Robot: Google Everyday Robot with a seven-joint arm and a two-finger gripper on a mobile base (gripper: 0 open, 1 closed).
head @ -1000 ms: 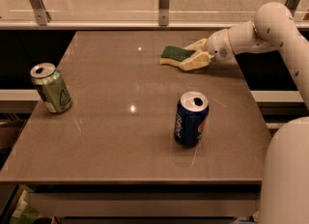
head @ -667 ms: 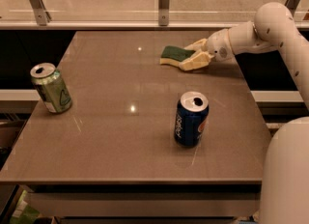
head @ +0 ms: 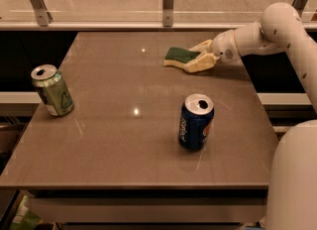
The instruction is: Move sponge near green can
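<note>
The sponge (head: 176, 55), dark green on top over pale yellow foam, lies flat on the table at the far right-centre. My gripper (head: 199, 55) reaches in from the right at table level, its two pale fingers (head: 198, 65) on either side of the sponge's right end, closed against it. The green can (head: 53, 91), light green with a silver top, stands upright near the table's left edge, far from the sponge and the gripper.
A dark blue Pepsi can (head: 196, 122) stands upright at the table's (head: 119, 140) centre-right, in front of the sponge. A glass rail with metal posts (head: 168, 3) runs behind the table. My white arm (head: 282, 30) spans the right side.
</note>
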